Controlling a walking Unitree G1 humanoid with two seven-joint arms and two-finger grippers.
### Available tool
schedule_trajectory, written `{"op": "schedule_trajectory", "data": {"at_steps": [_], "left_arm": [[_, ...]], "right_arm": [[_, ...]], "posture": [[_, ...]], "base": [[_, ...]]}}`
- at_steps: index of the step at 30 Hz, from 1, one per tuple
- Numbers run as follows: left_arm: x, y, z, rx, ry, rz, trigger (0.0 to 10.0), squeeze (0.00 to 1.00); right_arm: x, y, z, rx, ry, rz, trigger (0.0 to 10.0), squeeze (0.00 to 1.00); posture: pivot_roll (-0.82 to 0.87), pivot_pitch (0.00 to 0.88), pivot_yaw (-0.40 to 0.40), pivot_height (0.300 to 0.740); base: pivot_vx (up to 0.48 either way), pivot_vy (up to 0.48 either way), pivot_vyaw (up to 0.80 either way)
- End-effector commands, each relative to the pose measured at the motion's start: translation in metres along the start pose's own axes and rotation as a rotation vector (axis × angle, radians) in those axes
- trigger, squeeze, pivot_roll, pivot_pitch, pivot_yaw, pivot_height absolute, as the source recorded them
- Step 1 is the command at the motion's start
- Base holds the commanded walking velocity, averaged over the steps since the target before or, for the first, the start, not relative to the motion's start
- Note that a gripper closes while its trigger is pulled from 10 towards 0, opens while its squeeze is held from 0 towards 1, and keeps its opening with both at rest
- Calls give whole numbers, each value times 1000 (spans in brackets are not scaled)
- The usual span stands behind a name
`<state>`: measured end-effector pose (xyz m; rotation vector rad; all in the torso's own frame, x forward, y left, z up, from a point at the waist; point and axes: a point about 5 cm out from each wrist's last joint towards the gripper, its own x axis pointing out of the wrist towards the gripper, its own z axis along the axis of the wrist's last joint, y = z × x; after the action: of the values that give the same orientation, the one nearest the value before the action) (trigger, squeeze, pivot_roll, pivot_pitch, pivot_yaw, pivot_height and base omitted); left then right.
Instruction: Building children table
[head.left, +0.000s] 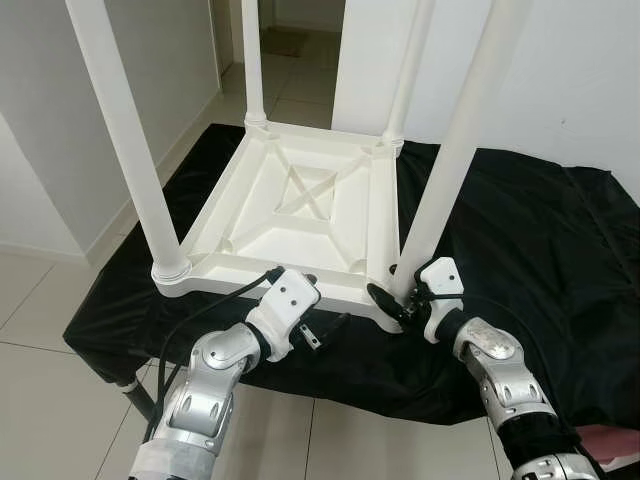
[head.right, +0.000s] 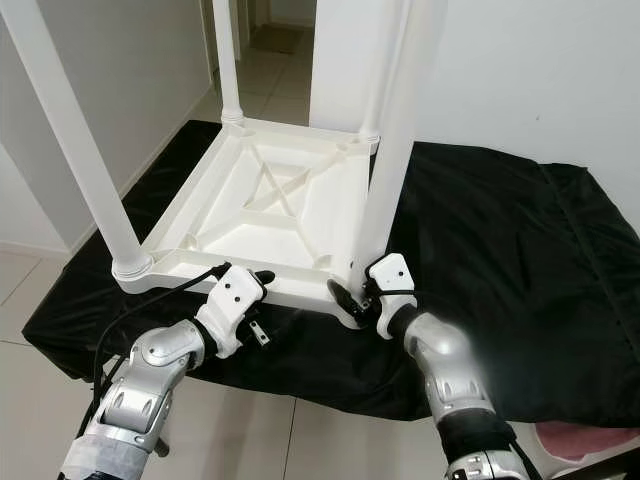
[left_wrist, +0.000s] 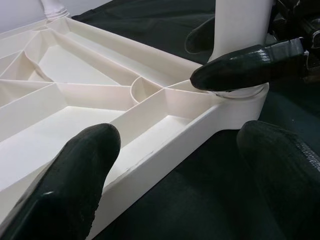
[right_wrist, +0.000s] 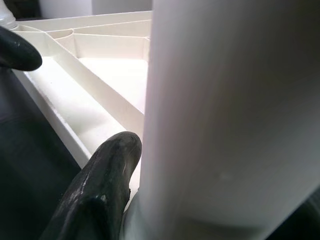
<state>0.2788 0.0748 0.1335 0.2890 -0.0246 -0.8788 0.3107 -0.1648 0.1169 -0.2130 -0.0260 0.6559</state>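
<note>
A white children's table (head.left: 235, 286) lies upside down on a black cloth, its legs pointing up. My left gripper (head.left: 325, 300) is open at the front rim (left_wrist: 165, 150): one finger (left_wrist: 75, 175) is over the ribbed underside, the other (left_wrist: 282, 165) is outside above the cloth. My right gripper (head.left: 403, 293) is shut on the base of the near right leg (head.left: 450, 160), one finger (right_wrist: 100, 190) pressed against it. That leg (right_wrist: 235, 115) stands in its corner socket. The near left leg (head.left: 125, 140) and both far legs (head.left: 253, 60) also stand upright.
The black cloth (head.left: 520, 230) covers a low stand whose front edge is just before me; a dark frame leg (head.left: 135, 395) shows at lower left. White walls close in on both sides, with a doorway (head.left: 285, 40) behind. Tiled floor (head.left: 50, 300) lies around.
</note>
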Motion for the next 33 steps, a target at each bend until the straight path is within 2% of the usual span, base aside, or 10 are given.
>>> {"op": "schedule_trajectory", "data": {"at_steps": [1, 5, 6, 7, 16, 18, 20, 22, 25, 33], "left_arm": [[0, 8, -2, 12, 12, 152, 10000, 0], [-1, 8, -3, 13, 16, 149, 10000, 0], [-1, 7, -3, 13, 17, 144, 10000, 0], [-1, 7, -4, 12, 18, 139, 10000, 0], [-1, 4, -4, 13, 18, 125, 10000, 0], [-1, 3, -4, 13, 19, 123, 10000, 0], [-1, 2, -5, 12, 21, 118, 10000, 0], [-1, 2, -5, 13, 21, 116, 10000, 0], [-1, 1, -6, 12, 22, 105, 10000, 0], [0, 0, -6, 13, 23, 101, 10000, 0]], "right_arm": [[0, 3, -8, -16, 47, 31, 0, 0], [-11, -2, -15, 11, 63, 30, 0, 0], [-14, -4, -16, 30, 64, 18, 471, 0], [-17, -5, -16, 54, 58, -15, 10000, 0], [-18, 1, -16, 110, 46, -137, 10000, 0], [-18, 3, -17, 104, 62, -201, 10000, 0], [-17, 6, -21, 188, 87, -373, 10000, 0], [-17, 7, -22, 194, 93, -410, 10000, 0], [-13, 22, -16, 172, 62, -482, 10000, 0], [-4, 40, -10, 215, 60, -640, 10000, 0]], "posture": [[15, 0, -18, 740], [9, 0, -10, 740], [5, 0, -6, 740], [3, 0, -4, 740], [0, 0, -6, 740], [0, 0, -5, 740], [-2, 0, -3, 740], [-2, 0, -4, 740], [-5, 0, -3, 740], [-5, 0, -3, 740]], "base": [[0, 0, 0], [0, 0, 0], [0, 0, 0], [0, 0, 0], [0, 0, 0], [0, 0, 0], [0, 0, 0], [0, 0, 0], [0, 0, 0], [0, 0, 0]]}}
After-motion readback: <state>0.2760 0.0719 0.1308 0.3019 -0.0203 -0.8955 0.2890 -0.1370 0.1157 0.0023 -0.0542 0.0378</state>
